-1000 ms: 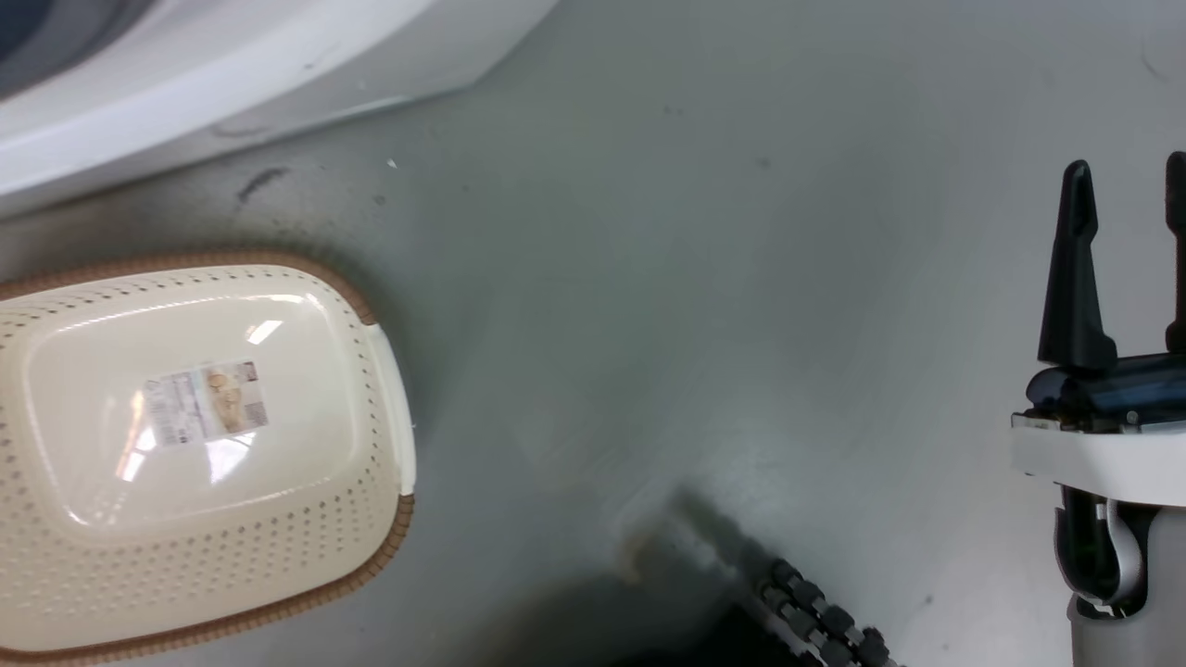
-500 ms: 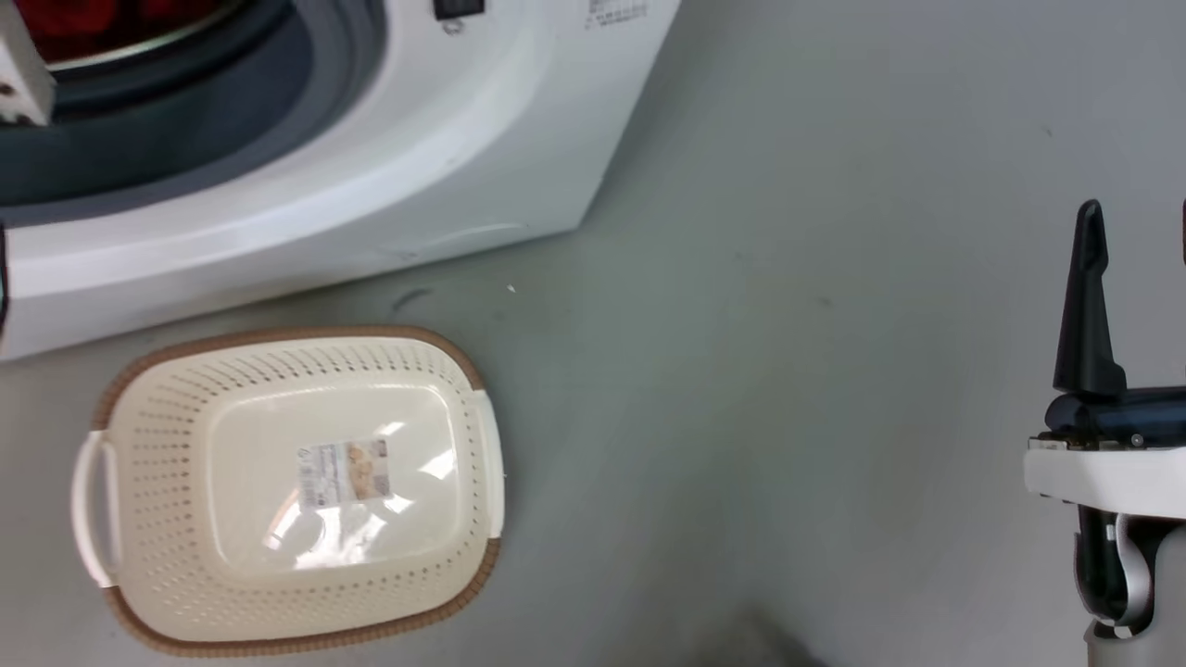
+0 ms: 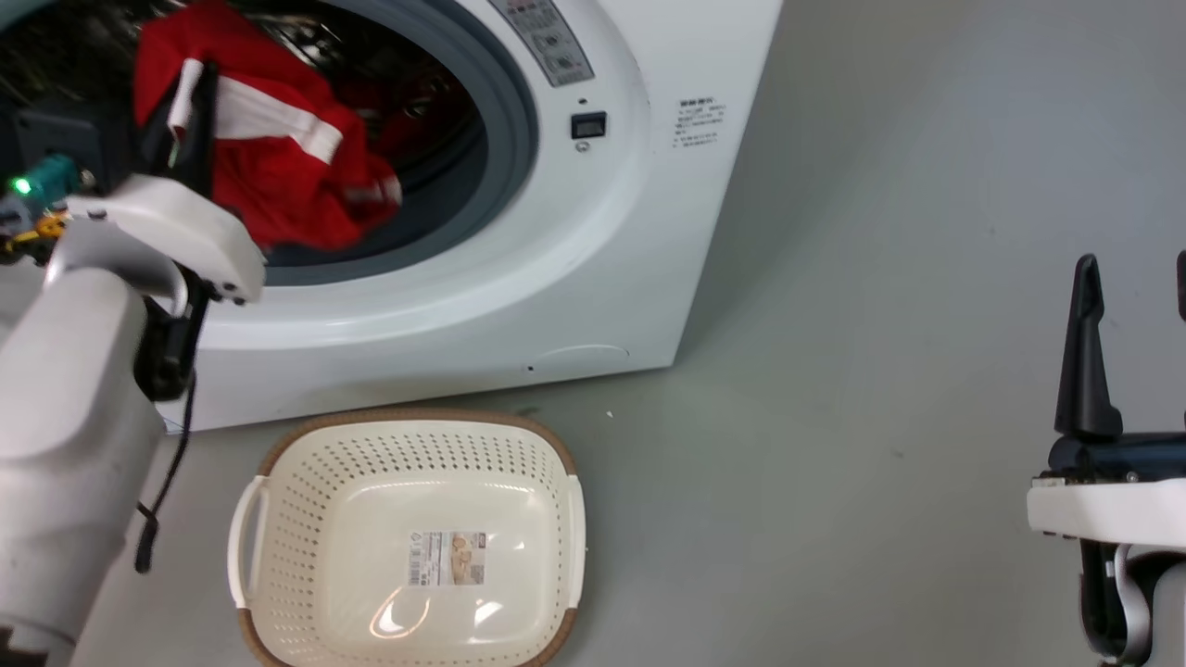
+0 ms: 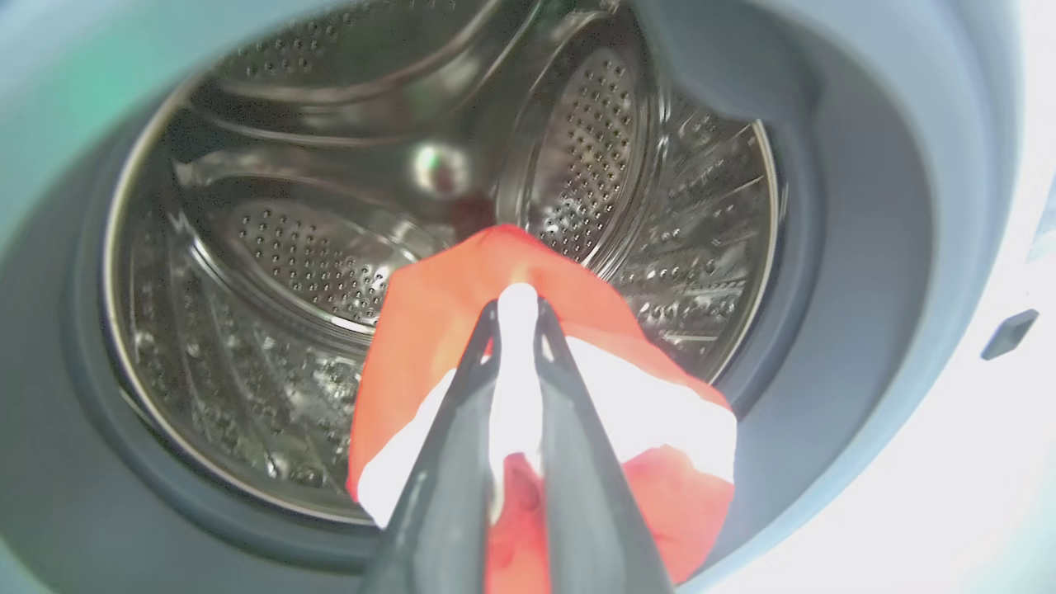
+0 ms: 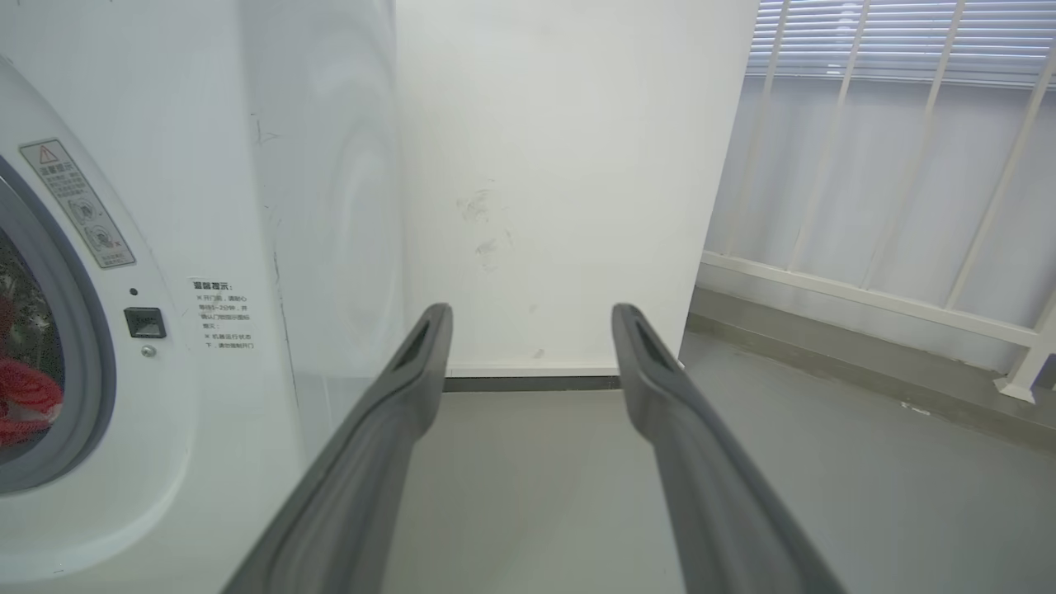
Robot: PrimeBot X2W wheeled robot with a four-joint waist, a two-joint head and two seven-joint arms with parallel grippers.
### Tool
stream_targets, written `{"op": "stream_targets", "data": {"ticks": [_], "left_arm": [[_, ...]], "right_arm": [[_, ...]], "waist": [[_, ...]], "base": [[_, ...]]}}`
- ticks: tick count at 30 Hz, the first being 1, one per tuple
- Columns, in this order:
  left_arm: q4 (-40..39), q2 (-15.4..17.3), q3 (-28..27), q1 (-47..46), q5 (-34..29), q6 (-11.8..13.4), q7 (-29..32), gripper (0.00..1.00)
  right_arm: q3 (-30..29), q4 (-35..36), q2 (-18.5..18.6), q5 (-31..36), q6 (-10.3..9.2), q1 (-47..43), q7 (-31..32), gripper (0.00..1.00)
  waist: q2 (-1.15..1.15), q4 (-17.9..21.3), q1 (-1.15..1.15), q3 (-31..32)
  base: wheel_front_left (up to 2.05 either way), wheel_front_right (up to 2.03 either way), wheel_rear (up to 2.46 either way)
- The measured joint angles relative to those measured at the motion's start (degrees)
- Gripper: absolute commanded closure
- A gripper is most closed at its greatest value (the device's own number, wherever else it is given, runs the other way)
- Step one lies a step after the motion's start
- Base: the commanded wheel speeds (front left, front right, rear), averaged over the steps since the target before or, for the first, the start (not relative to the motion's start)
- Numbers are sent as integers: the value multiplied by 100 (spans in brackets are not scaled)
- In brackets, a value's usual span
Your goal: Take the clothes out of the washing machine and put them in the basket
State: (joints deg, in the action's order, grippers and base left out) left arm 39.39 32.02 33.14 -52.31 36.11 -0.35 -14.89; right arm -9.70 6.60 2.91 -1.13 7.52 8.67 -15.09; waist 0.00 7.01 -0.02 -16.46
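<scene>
At the open porthole of the washing machine [image 3: 602, 259], my left gripper [image 3: 190, 106] has its fingers [image 4: 462, 429] clamped together on the clothes [image 3: 278, 176]. They pinch a fold of white trim on a red garment, which hangs in the mouth of the porthole in front of the perforated steel drum [image 4: 272, 247]. More red fabric lies deeper inside. Below the machine, the basket [image 3: 306, 482] sits upright on the grey floor [image 3: 834, 371], just in front of the washer, its paper label [image 3: 449, 558] showing on the bottom. Well off to the right, my right gripper [image 5: 532, 318] hangs above the floor, fingers apart, pointing toward a white wall [image 5: 561, 165].
</scene>
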Motion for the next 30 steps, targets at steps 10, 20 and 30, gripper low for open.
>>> {"op": "stream_targets", "data": {"ticks": [10,20,30], "left_arm": [[-2581,287,-305,1720,-4,872,20,100],[-3688,501,5,2902,99,1244,472,100],[-2644,335,546,3083,-44,988,666,100]], "right_arm": [[2,-78,0,5,0,-249,0,0],[-5,-70,0,20,0,-305,0,0],[92,43,-1,19,0,-240,0,0]], "waist": [[0,-351,0,585],[0,-469,1,662],[0,-256,2,102]], "base": [[0,0,0],[0,0,0],[0,0,0]]}}
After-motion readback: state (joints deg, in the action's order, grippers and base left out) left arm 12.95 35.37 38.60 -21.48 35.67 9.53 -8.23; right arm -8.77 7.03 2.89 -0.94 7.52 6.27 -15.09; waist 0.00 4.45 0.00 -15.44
